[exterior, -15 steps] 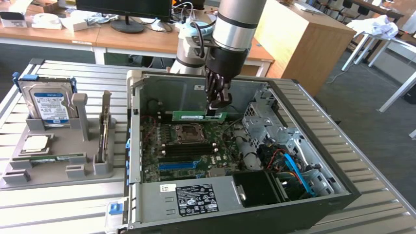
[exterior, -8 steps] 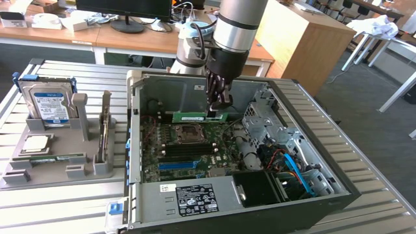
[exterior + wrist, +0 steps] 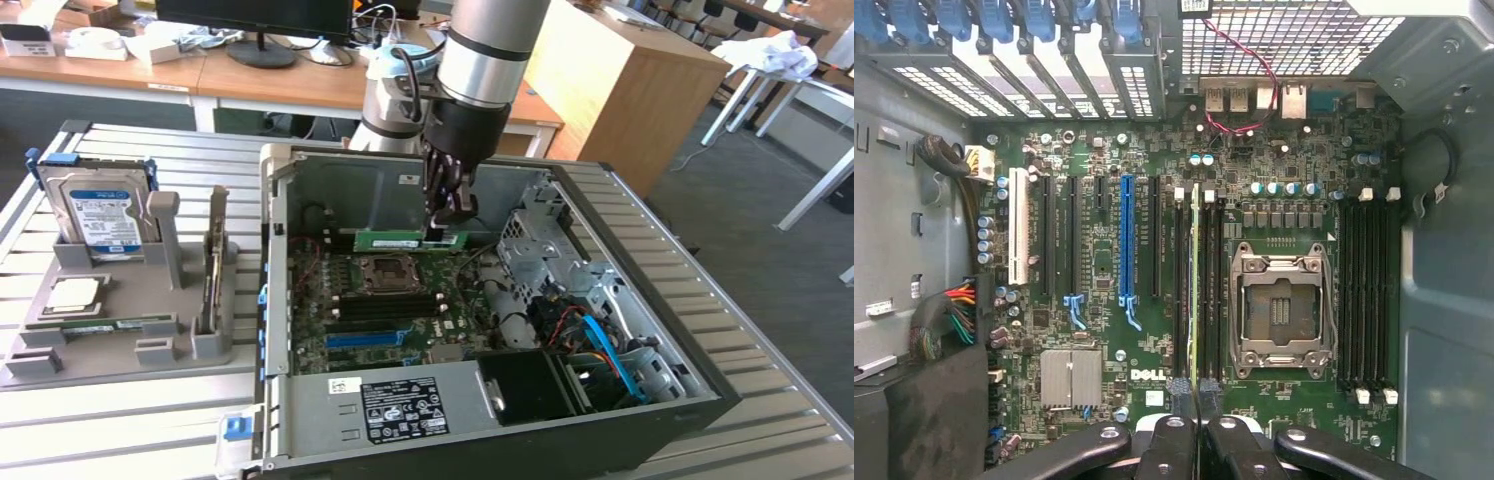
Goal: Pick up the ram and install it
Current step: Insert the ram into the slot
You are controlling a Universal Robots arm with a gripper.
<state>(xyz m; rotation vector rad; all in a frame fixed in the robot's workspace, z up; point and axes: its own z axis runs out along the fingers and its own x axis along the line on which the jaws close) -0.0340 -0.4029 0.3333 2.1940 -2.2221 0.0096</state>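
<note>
Well away from the end effector, toward the exterior view's left, a grey holder (image 3: 160, 330) sits on the slatted tabletop (image 3: 120, 150). It carries an upright blue-labelled hard drive (image 3: 91, 215) and a square silver processor chip (image 3: 67, 293). Closer in stands the open computer case (image 3: 650, 290), with the motherboard (image 3: 387, 300) lying flat beneath the end effector. The arm (image 3: 487, 45) drops almost vertically from the top of the exterior view, its silver link ending in a dark wrist. The end effector (image 3: 447, 232) points straight down into the case. Its fingers are closed narrowly on the ram (image 3: 400, 241), pinching the green stick near one end. The rest of the stick reaches level toward the exterior view's left. In the wrist view the end effector (image 3: 1195, 390) grips the ram (image 3: 1195, 280) edge-on, a thin pale-green line running away from the fingertips (image 3: 1181, 385). The ram is lined up along the black memory slots (image 3: 1179, 290) directly under the end effector. Whether it touches a slot, I cannot tell. The empty processor socket (image 3: 1279, 310) lies just beside the ram on one side. A blue expansion slot (image 3: 1126, 245) lies farther off on the other side. Toward the exterior view's right of the end effector, a metal drive cage (image 3: 541, 255) and loose blue cables (image 3: 607, 345) fill the case.
</note>
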